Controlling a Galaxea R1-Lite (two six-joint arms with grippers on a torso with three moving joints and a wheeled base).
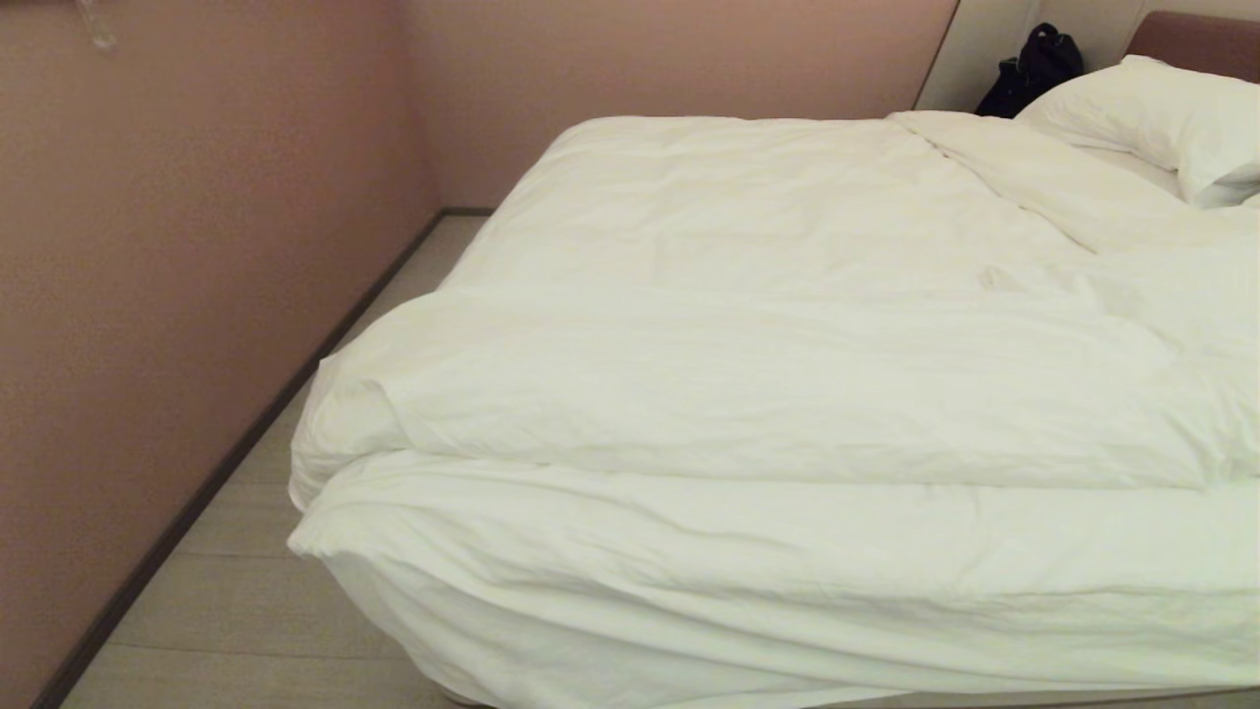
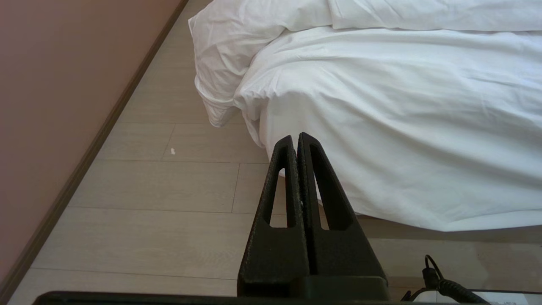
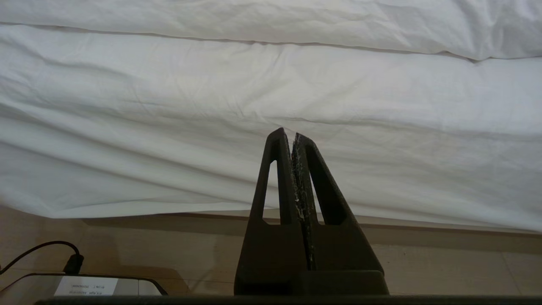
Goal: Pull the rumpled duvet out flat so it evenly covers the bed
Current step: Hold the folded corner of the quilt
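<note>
Both grippers hang low at the side of the bed [image 1: 1196, 39], fingers pressed together and holding nothing: the left gripper [image 2: 295, 137] above the pale plank floor [image 2: 161, 186] off the bed's corner, the right gripper [image 3: 287, 133] facing the draped white cloth. From the head camera, the duvet [image 1: 787, 384] fills the middle, folded back on itself in a thick ridge, its near edge hanging toward six o'clock. A pillow [image 1: 1162, 118] and dark bag [image 1: 1034, 69] sit at two o'clock.

One bed [image 1: 1196, 44], one duvet [image 1: 787, 345], one pillow [image 1: 1162, 123] at two o'clock, one dark bag [image 1: 1032, 71], two grippers.
</note>
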